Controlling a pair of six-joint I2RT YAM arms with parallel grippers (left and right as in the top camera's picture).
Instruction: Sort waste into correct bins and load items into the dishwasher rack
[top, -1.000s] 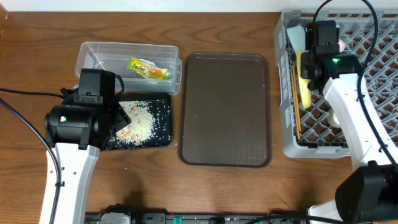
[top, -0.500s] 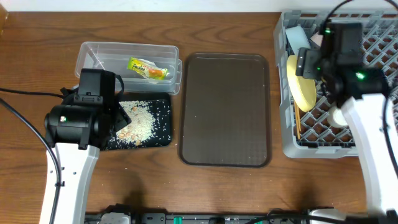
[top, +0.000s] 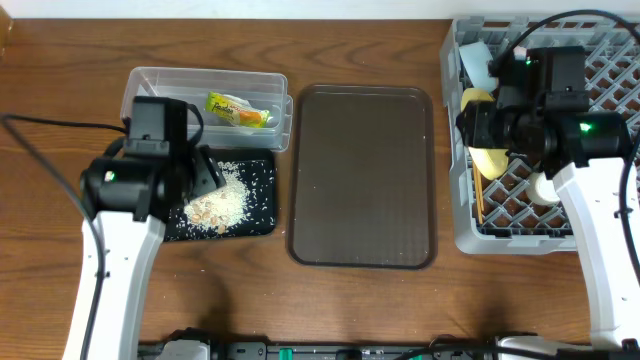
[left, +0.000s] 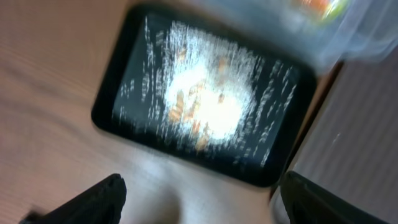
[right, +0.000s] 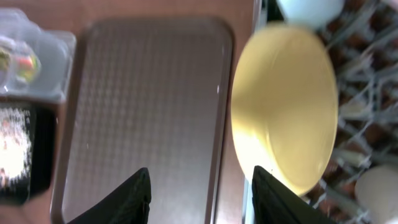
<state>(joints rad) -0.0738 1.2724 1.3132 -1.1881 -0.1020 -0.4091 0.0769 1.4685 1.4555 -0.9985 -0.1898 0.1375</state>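
Grey lattice rack (top: 618, 62) fills the right edge of the table (top: 60, 60). Inside it the yellow plate (right: 286, 106) stands tilted on edge against the wall nearest the brown tray (top: 362, 180). The blue bowl (top: 478, 62) sits in the rack's back corner on that side. The chopsticks (top: 478, 205) lie along the same wall, and a white bowl (top: 545, 187) sits further in.

The right gripper (right: 200, 177) hangs over that wall, just beside the plate. Its fingers are apart, nothing between them.

At the table's back left the clear tub (top: 150, 85) holds the wrapper (top: 240, 112). In front of it, touching or nearly so, the black tray (top: 262, 222) carries the rice (top: 222, 203) heaped in its middle, with grains scattered round.

The left gripper (left: 202, 186) hovers over the black tray, fingers wide apart and empty.
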